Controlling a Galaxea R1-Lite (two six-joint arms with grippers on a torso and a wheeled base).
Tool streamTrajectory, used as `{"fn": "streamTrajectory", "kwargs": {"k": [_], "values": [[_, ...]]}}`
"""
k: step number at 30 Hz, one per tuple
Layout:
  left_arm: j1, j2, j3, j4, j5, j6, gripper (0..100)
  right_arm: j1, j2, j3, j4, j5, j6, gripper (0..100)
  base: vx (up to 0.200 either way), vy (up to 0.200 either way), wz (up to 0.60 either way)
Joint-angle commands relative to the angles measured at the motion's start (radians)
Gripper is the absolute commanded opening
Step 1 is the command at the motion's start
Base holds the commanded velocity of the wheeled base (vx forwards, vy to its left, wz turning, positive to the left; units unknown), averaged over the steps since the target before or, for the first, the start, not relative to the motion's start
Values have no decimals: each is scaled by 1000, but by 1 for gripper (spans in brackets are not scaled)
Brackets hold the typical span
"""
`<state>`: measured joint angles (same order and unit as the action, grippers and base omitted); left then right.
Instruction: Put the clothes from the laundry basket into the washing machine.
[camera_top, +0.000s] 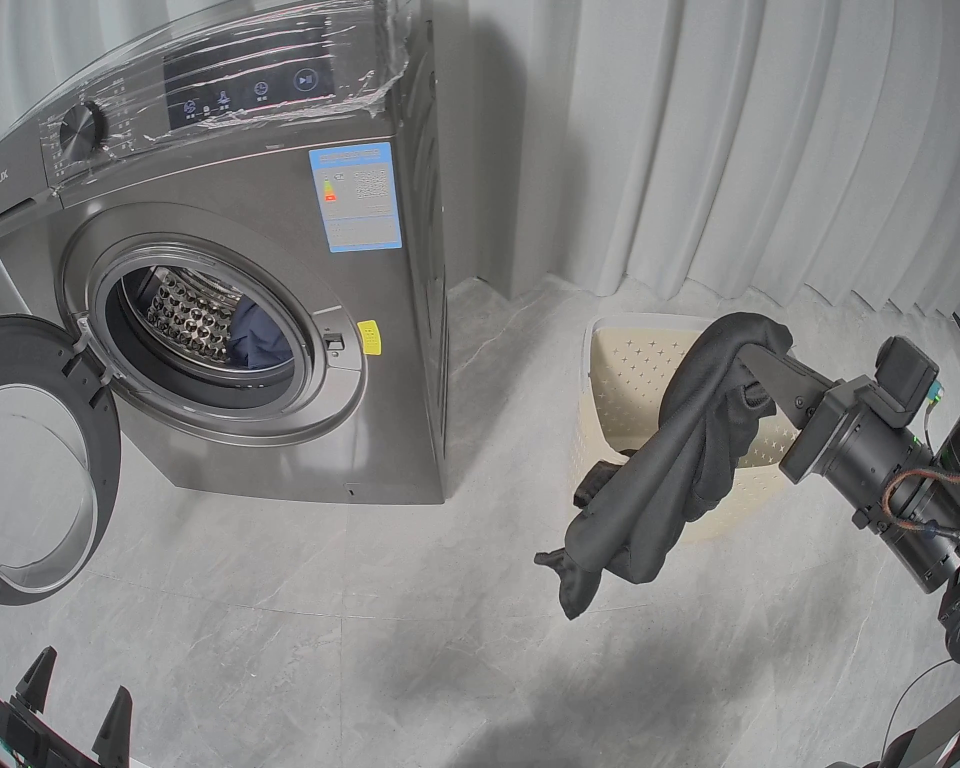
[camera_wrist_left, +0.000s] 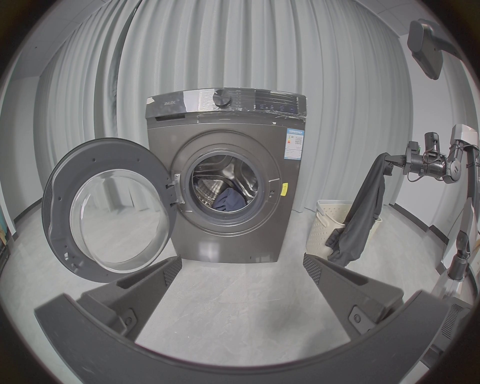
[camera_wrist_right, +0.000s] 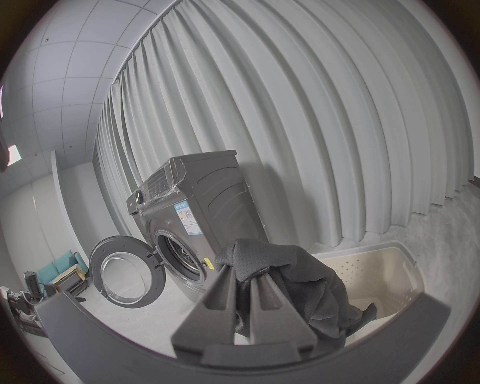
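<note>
Dark garment (camera_top: 690, 450), clenched in the right gripper (camera_wrist_right: 245, 280), hangs above the laundry basket (camera_top: 640, 322); lift higher so its tail clears the rim.

Grey stone-look floor (camera_top: 400, 620) bearing washing machine (camera_top: 385, 400) and laundry basket (camera_top: 628, 385)

Pleated white floor-length curtains (camera_top: 720, 150) cover the rear wall. The pale grey marble-pattern tiled floor (camera_top: 350, 600) shows thin joints. A white square-panelled ceiling (camera_wrist_right: 55, 65) spans overhead. A teal sofa (camera_wrist_right: 52, 270) stands at the far wall.
</note>
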<state>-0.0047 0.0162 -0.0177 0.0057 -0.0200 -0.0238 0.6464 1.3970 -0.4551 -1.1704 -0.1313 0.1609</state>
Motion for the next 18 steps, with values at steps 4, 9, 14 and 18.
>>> {"fn": "streamTrajectory", "kwargs": {"k": [4,9,14,18], "values": [[0,-15,16,0,0,-1,100,1,19,3,-2,1,2,0,0,200,0],[0,-15,16,0,0,1,100,12,19,-2,-2,1,8,0,0,200,0],[0,-15,16,0,0,-1,100,12,33,1,-3,1,11,0,0,200,0],[0,-15,16,0,0,-1,100,12,33,1,-3,1,11,0,0,200,0]]}}
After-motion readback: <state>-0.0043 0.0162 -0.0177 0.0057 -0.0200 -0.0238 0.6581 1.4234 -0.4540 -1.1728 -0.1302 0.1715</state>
